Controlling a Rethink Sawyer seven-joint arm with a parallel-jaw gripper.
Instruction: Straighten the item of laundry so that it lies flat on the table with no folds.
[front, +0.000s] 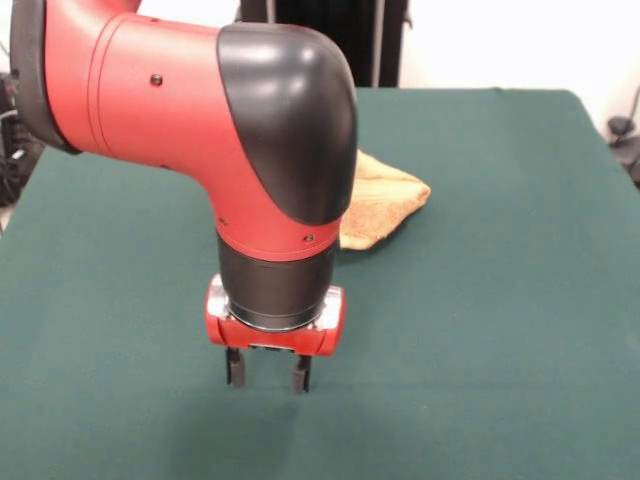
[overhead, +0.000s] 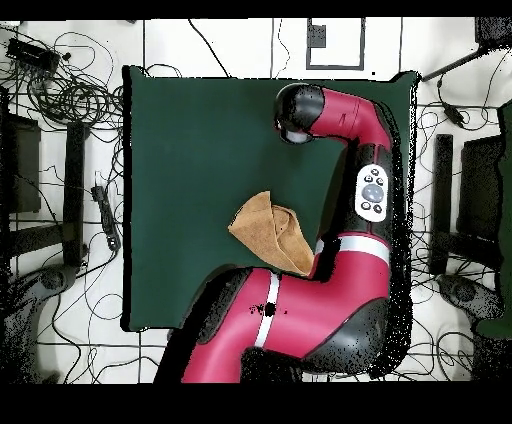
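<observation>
Gripper (front: 267, 373), fingers apart and empty, near the table (front: 500, 330); folded terry towel (front: 380, 200) far behind; descending here risks grabbing felt only

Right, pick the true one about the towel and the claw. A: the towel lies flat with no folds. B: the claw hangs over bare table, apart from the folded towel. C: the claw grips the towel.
B: the open claw is empty above the green table, while the towel sits folded behind the arm.

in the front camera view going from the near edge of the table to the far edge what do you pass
Bare green table → gripper, open, over the table → folded yellow-orange towel → more bare table up to the far edge.
</observation>
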